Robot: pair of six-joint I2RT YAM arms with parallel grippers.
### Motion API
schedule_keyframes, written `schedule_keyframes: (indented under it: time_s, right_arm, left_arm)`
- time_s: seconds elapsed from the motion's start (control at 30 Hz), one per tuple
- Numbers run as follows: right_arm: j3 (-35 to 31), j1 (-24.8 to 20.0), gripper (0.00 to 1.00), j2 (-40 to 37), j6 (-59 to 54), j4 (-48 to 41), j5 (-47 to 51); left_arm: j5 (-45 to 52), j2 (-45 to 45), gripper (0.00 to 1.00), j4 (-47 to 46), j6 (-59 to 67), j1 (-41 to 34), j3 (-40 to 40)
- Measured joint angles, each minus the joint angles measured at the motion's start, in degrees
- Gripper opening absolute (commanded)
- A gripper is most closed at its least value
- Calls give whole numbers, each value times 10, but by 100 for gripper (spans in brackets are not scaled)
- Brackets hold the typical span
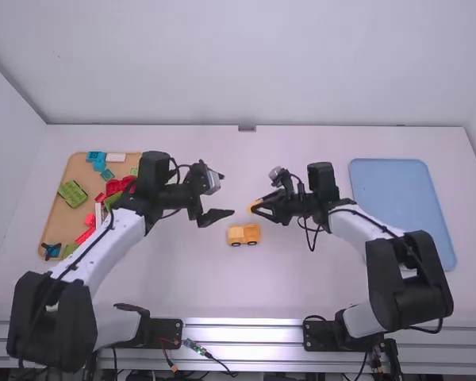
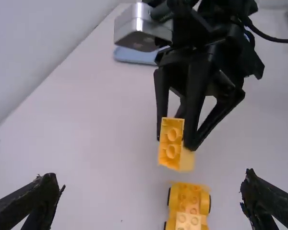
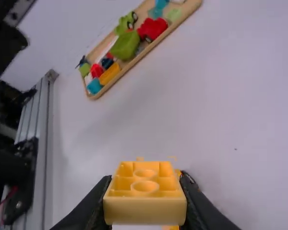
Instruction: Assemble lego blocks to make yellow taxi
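Observation:
Above the table's middle, my right gripper (image 1: 260, 208) is shut on a yellow block (image 1: 254, 205). The left wrist view has this block (image 2: 172, 143) tilted, hollow side showing, between the right gripper's fingers. In the right wrist view the block (image 3: 145, 194) sits between the fingertips of my right gripper (image 3: 145, 203), its hollow side facing the camera. The yellow car (image 1: 243, 234) with black wheels stands on the table just below and nearer the camera; it is also in the left wrist view (image 2: 188, 203). My left gripper (image 1: 219, 216) is open and holds nothing; its fingers are wide apart in its wrist view (image 2: 151, 199).
A wooden tray (image 1: 55, 214) with several coloured blocks lies at the left, partly behind the left arm. At the right is a blue tray (image 1: 401, 190), with the right arm reaching past its near side.

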Motion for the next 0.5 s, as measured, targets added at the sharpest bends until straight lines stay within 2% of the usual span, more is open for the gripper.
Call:
schedule_keyframes:
  time_s: [0.13, 0.2, 0.33, 0.5]
  right_arm:
    - [82, 21, 12, 0, -113, -152, 14]
    - [120, 31, 11, 0, -175, -213, 26]
    - [167, 42, 10, 0, -272, -294, 40]
    - [189, 41, 11, 0, -348, -337, 52]
  left_arm:
    - [50, 66, 100, -26, 3, 0, 26]
    - [77, 108, 97, -48, 7, 0, 48]
    - [122, 167, 93, -78, 11, 0, 83]
    - [175, 187, 94, -117, 48, 0, 95]
